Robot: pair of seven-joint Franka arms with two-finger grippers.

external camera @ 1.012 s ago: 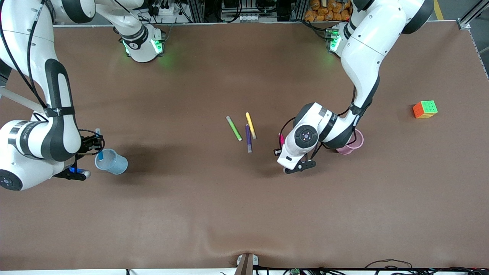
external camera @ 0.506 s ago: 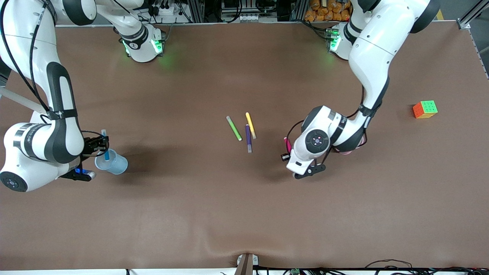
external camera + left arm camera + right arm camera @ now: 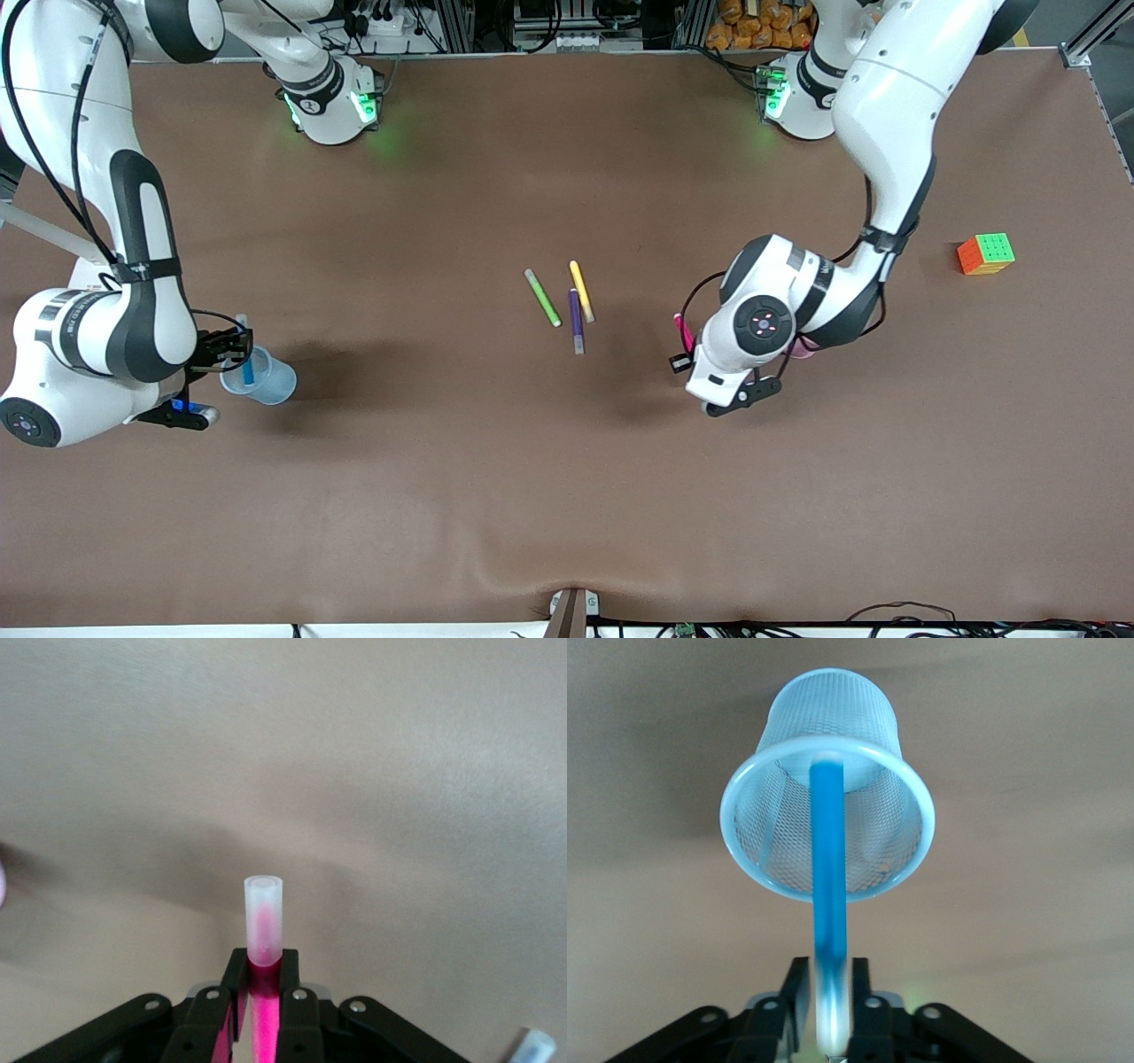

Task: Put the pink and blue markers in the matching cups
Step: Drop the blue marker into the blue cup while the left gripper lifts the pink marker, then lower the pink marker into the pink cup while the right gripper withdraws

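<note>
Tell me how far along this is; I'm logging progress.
Nothing finished yet. Blue marker reaches into the blue cup, its top at the right end effector. Left end effector grips the pink marker near the pink cup; that drop remains.

blue marker (image 3: 247, 366) lower in blue cup (image 3: 266, 381), left claw (image 3: 680, 347) shifted

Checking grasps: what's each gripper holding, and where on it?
Left gripper: pink marker, near its pale end. Right gripper: blue marker, at its pale end.
</note>
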